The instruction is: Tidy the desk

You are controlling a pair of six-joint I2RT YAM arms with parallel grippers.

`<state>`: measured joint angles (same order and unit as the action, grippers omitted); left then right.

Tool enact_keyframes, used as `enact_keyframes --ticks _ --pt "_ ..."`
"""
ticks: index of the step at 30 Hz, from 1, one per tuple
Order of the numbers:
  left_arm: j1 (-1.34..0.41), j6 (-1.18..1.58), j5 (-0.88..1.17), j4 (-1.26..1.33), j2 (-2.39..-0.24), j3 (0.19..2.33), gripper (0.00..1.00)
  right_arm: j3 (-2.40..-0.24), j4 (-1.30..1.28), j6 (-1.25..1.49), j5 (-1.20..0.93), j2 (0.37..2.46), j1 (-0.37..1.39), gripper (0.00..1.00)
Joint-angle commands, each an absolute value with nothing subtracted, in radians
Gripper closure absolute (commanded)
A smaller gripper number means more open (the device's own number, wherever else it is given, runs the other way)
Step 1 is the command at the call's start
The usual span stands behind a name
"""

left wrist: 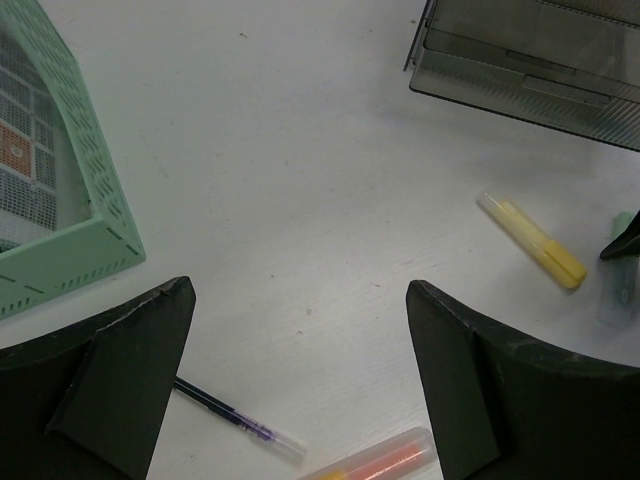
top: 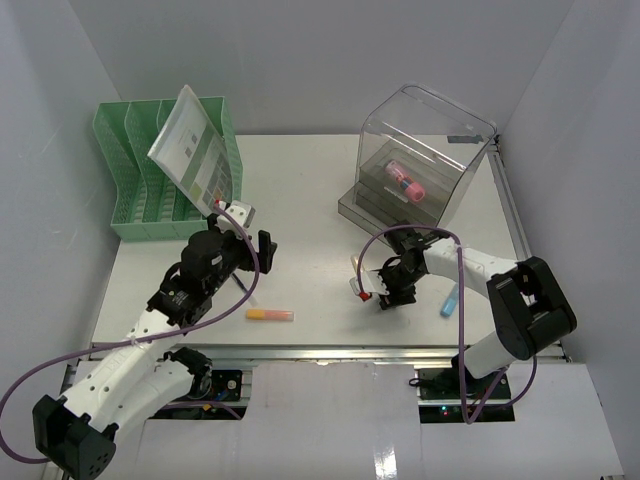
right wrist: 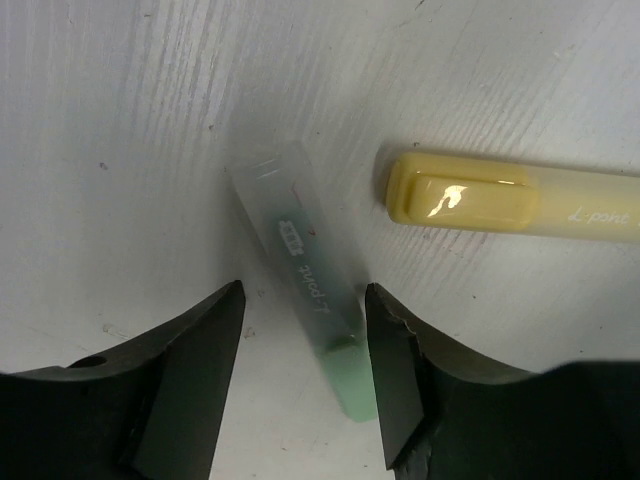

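Observation:
On the white desk [top: 310, 200] my right gripper [top: 386, 292] [right wrist: 303, 290] is down at the surface, its jaws straddling a green highlighter [right wrist: 312, 292]. The right finger is at the highlighter's side and a gap remains on the left, so the gripper is open. A yellow highlighter [right wrist: 505, 200] [left wrist: 532, 240] lies just beyond it. My left gripper [top: 255, 240] [left wrist: 300, 290] hangs wide open and empty above the desk. An orange-and-yellow highlighter [top: 270, 314] [left wrist: 380, 462] and a thin dark pen [left wrist: 232, 420] lie below it.
A green slotted file rack [top: 150, 180] [left wrist: 70, 200] with a printed sheet [top: 192, 150] stands at the back left. A clear drawer box [top: 420, 165] [left wrist: 530, 60] holding a pink marker [top: 405, 180] stands at the back right. A blue highlighter [top: 449, 300] lies right of the right gripper.

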<state>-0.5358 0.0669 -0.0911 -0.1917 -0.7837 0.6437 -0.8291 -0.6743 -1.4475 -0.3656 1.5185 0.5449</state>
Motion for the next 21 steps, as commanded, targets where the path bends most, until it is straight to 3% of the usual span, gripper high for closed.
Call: enact_keyframes --ticks 1,15,21 --pt "-0.531 0.059 -0.122 -0.175 -0.761 0.634 0.02 -0.818 -0.664 -1.454 -0.369 1.521 0.552 0.45" --pt "-0.532 0.104 -0.192 -0.156 -0.755 0.619 0.02 -0.803 -0.757 -1.446 -0.428 1.406 0.557 0.76" --pt "-0.531 0.368 -0.174 -0.19 -0.775 0.617 0.02 -0.933 -0.868 -1.246 -0.543 1.26 0.558 0.83"
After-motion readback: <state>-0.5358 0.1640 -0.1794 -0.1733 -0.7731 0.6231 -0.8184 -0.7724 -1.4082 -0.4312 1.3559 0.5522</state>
